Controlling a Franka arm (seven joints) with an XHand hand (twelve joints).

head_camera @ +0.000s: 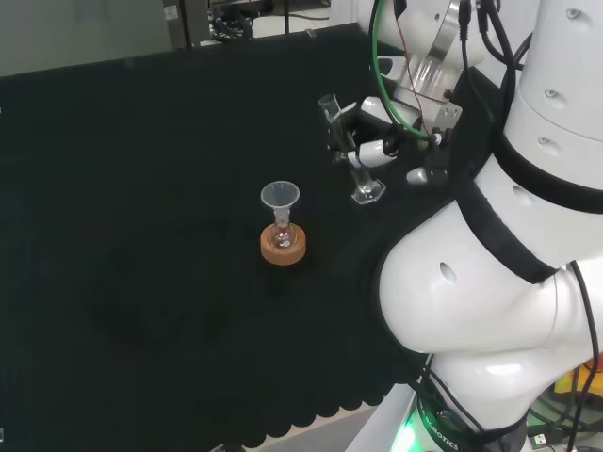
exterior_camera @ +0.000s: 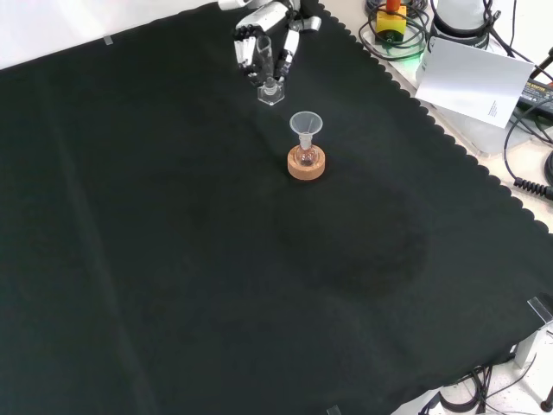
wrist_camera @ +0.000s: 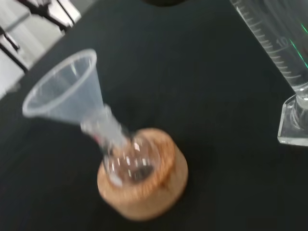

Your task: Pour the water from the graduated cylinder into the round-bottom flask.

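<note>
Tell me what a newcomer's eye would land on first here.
First, the small flask with a clear funnel in its neck, upright on a cork ring near the middle of the black cloth. Next, the hand curled round the upright glass cylinder just beyond it in the front view.

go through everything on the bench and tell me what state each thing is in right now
Graduated cylinder: upright, its base above the cloth, fingers curled round it.
Hand: shut on the cylinder.
Round-bottom flask: upright, seated in the cork ring, funnel in its neck.
Funnel: upright in the flask's neck, looks empty.
Cork ring: flat on the cloth, carrying the flask.
Black cloth: spread flat over the bench.
</note>
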